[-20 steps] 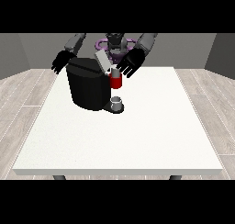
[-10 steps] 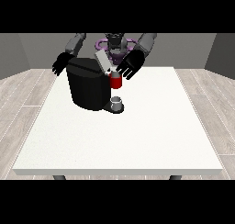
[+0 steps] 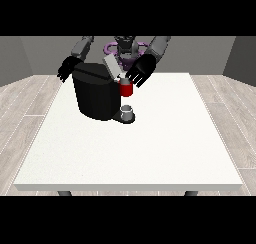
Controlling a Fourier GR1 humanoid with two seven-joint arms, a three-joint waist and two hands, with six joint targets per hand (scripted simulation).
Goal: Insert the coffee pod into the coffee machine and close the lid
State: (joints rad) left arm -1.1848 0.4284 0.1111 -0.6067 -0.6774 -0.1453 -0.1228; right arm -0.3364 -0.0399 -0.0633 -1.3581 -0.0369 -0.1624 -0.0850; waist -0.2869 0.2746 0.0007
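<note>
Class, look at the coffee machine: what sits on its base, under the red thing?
On the base of the coffee machine, under the red thing at the machine, stands a small grey thing. It is a cup, not the pod, and its contents are hidden.

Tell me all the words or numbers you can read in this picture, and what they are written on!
None: no words, numbers, brands or signs can be read here.
The black coffee machine shows no label.
The red thing at the machine has no writing.
The white table is plain.
The hand at the view's right and the hand at the view's left carry no marks.
</note>
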